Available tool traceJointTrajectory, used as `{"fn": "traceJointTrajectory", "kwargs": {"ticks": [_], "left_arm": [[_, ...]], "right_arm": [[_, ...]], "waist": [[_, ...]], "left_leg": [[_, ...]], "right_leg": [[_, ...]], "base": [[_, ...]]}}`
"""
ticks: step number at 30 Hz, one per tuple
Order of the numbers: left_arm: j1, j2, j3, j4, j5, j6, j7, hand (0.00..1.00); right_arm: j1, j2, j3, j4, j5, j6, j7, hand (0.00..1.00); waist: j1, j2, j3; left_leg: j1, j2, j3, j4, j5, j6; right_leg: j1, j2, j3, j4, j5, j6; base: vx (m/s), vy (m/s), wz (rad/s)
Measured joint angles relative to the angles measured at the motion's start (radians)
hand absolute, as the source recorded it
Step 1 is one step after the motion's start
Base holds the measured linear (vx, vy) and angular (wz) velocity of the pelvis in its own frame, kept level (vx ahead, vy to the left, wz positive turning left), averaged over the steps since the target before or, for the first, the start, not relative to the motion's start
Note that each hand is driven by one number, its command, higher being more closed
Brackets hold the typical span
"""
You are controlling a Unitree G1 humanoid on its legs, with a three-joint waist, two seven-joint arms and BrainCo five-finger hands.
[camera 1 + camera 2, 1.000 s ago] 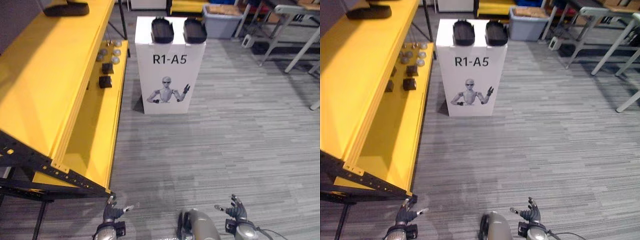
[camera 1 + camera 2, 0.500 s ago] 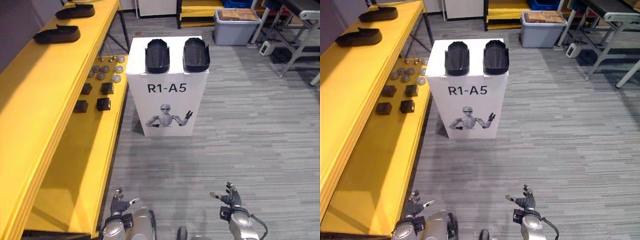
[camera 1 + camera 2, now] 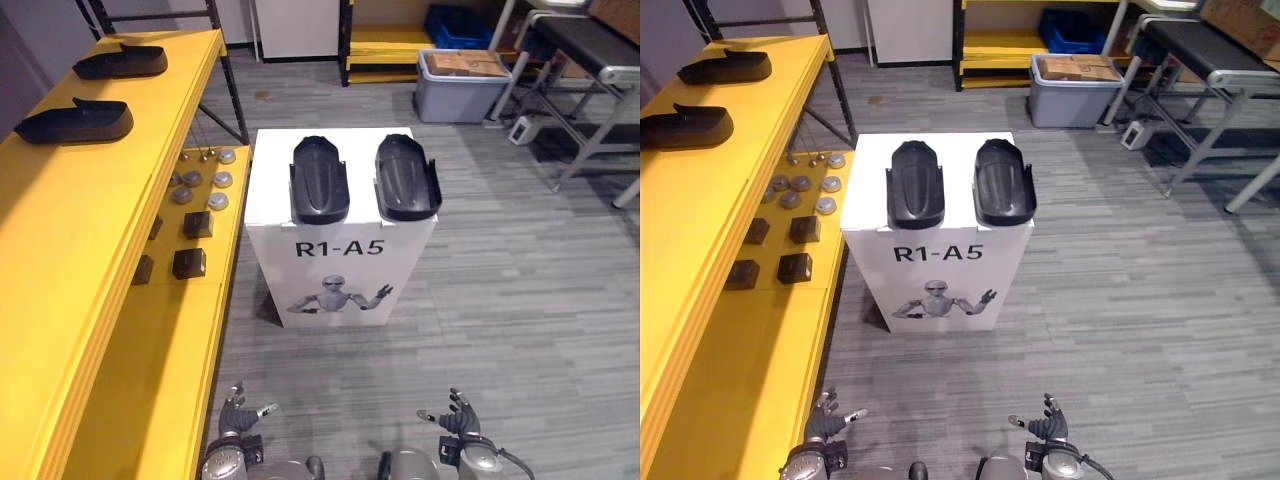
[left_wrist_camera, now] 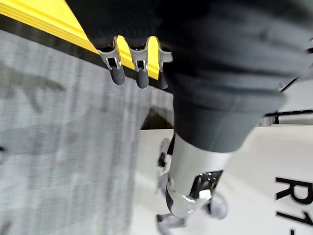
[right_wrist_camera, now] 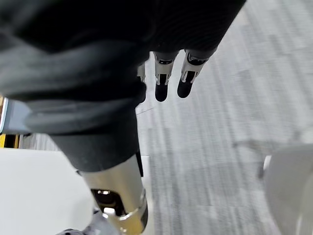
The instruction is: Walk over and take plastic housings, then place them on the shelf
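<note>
black elongated round-ended plastic housings [image 3: 319,180] [image 3: 406,177]: two, side by side atop white box [image 3: 340,285] | left hand [image 3: 238,418], right hand [image 3: 456,417]: low, fingers loosely spread

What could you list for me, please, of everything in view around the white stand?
plastic housings on the stand: two, black, side by side on its top.
plastic housings on the shelf: two, black, on the top level.
yellow shelf: one, yellow, along the robot's left.
white stand: one, white, on the floor beside the shelf.
small blocks: four, dark, on the lower shelf level.
round discs: several, silver, beyond the blocks.
bin: one, grey, on the floor beyond the stand.
crate: one, blue, at the far back.
left hand: one, silver fingers open, low, empty.
right hand: one, silver fingers open, low, empty.
</note>
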Motion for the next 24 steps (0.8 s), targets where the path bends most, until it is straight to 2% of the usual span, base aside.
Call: {"fn": "traceJointTrajectory", "kwargs": {"ticks": [1,2,3,5,7,8,9,10,11,13,14,15,16,17,19,24], "left_arm": [[-0.004,0.003,0.0,0.001,0.0,-0.001,0.001,0.0],[-0.003,0.005,-0.001,0.003,0.001,-0.001,0.001,0.0],[-0.006,0.002,-0.001,0.022,0.0,0.0,0.001,0.0],[0.005,-0.012,0.002,0.024,0.002,-0.001,0.0,0.0],[-0.01,-0.03,0.003,0.025,0.002,0.001,-0.002,0.0],[-0.013,-0.047,0.003,0.023,0.001,0.0,-0.003,0.0],[-0.01,-0.059,0.003,0.021,0.001,-0.001,-0.003,0.0],[-0.008,-0.063,0.003,0.021,0.001,-0.001,-0.003,0.0],[-0.004,-0.068,0.002,0.02,0.001,-0.001,-0.003,0.0],[-0.004,-0.067,0.003,0.021,0.001,-0.001,-0.002,0.0],[-0.001,-0.07,0.002,0.025,0.001,-0.001,-0.002,0.0],[-0.001,-0.07,0.003,0.039,0.0,-0.001,-0.001,0.0],[-0.005,-0.065,0.003,0.046,0.0,0.0,-0.001,0.0],[-0.004,-0.052,0.004,0.047,0.0,-0.001,-0.001,0.0],[0.016,-0.039,0.008,0.048,0.001,0.0,0.0,0.0],[0.036,-0.015,0.023,0.048,0.002,0.0,-0.001,0.0]], "right_arm": [[0.005,0.001,0.0,0.0,0.0,0.0,0.0,0.0],[0.01,0.001,0.0,0.001,0.0,0.0,0.0,0.0],[0.019,-0.012,-0.001,0.008,0.0,0.0,-0.001,0.0],[0.007,-0.019,-0.002,0.002,0.0,0.0,-0.002,0.0],[0.018,-0.016,-0.002,-0.002,0.001,0.0,-0.002,0.0],[0.042,-0.01,0.001,-0.013,0.002,0.0,-0.002,0.0],[0.054,-0.003,0.0,-0.028,0.005,0.0,-0.003,0.0],[0.056,0.001,-0.001,-0.029,0.008,-0.001,-0.004,0.0],[0.051,0.001,-0.002,-0.043,0.014,-0.004,-0.004,0.0],[0.042,0.0,-0.003,-0.045,0.017,-0.011,-0.004,0.0],[0.053,-0.004,-0.009,-0.041,0.019,-0.011,-0.004,0.0],[0.063,-0.002,-0.028,-0.024,0.023,-0.009,-0.006,0.0],[0.066,0.004,-0.029,-0.019,0.024,-0.008,-0.009,0.0],[0.088,0.009,-0.032,-0.02,0.028,-0.008,-0.01,0.0],[0.102,0.021,-0.062,-0.023,0.044,-0.008,-0.02,0.0],[0.115,0.021,-0.116,-0.092,0.061,-0.008,-0.034,0.0]], "waist": [[0.001,-0.006,-0.003],[-0.001,-0.009,-0.005],[0.005,0.004,-0.014],[0.002,0.026,-0.029],[-0.012,0.03,-0.024],[-0.009,0.027,-0.018],[0.007,0.023,-0.016],[0.009,0.024,-0.016],[0.012,0.023,-0.019],[0.019,0.03,-0.02],[0.016,0.048,-0.028],[0.015,0.07,-0.031],[0.015,0.056,-0.03],[0.011,0.032,-0.032],[0.017,0.015,-0.041],[0.004,0.014,-0.051]], "left_leg": [[0.026,0.014,-0.012,-0.001,-0.02,-0.034],[0.039,0.019,-0.02,-0.001,-0.03,-0.049],[0.059,0.039,-0.034,0.002,-0.051,-0.081],[0.04,0.077,-0.025,0.036,-0.047,-0.093],[-0.029,0.099,-0.024,0.218,-0.035,-0.115],[-0.099,0.129,-0.003,0.429,-0.004,-0.154],[-0.153,0.166,0.041,0.562,-0.04,-0.159],[-0.171,0.176,0.058,0.576,-0.058,-0.159],[-0.213,0.181,0.074,0.54,-0.07,-0.155],[-0.242,0.173,0.077,0.355,-0.059,-0.15],[-0.241,0.168,0.047,0.192,0.03,-0.145],[-0.228,0.169,0.025,0.135,0.077,-0.11],[-0.213,0.156,0.028,0.115,0.08,-0.112],[-0.184,0.133,0.041,0.062,0.092,-0.098],[-0.13,0.099,0.09,-0.022,0.111,-0.082],[-0.073,0.068,0.125,-0.113,0.131,-0.071]], "right_leg": [[0.009,0.025,0.015,-0.161,0.1,-0.015],[0.021,0.034,0.02,-0.208,0.193,-0.027],[0.047,0.058,0.025,-0.241,0.29,-0.072],[0.061,0.088,0.008,-0.261,0.269,-0.094],[0.128,0.095,-0.026,-0.306,0.252,-0.1],[0.207,0.1,-0.042,-0.356,0.248,-0.105],[0.271,0.107,-0.042,-0.389,0.245,-0.11],[0.288,0.107,-0.037,-0.397,0.244,-0.11],[0.301,0.102,-0.025,-0.41,0.244,-0.11],[0.3,0.1,-0.002,-0.422,0.24,-0.101],[0.3,0.113,0.006,-0.421,0.233,-0.085],[0.307,0.13,0.015,-0.422,0.22,-0.067],[0.311,0.119,0.017,-0.422,0.218,-0.063],[0.312,0.091,0.026,-0.42,0.209,-0.05],[0.308,0.058,0.064,-0.419,0.202,-0.032],[0.307,0.036,0.092,-0.421,0.188,-0.012]], "base": [[0.48,-0.168,0.48],[0.5,-0.218,0.44],[0.4,-0.193,0.21],[0.47,-0.261,0.1],[0.44,-0.28,0.42],[0.41,-0.229,0.34],[0.38,-0.188,0.15],[0.23,-0.048,-0.21],[0.17,0.029,-0.45],[0.15,0.096,-0.45],[0.13,0.176,-0.24],[0.13,0.197,-0.14],[0.12,0.182,-0.02],[0.11,0.138,-0.04],[0.15,0.136,-0.35],[0.1,0.062,-0.2]]}}
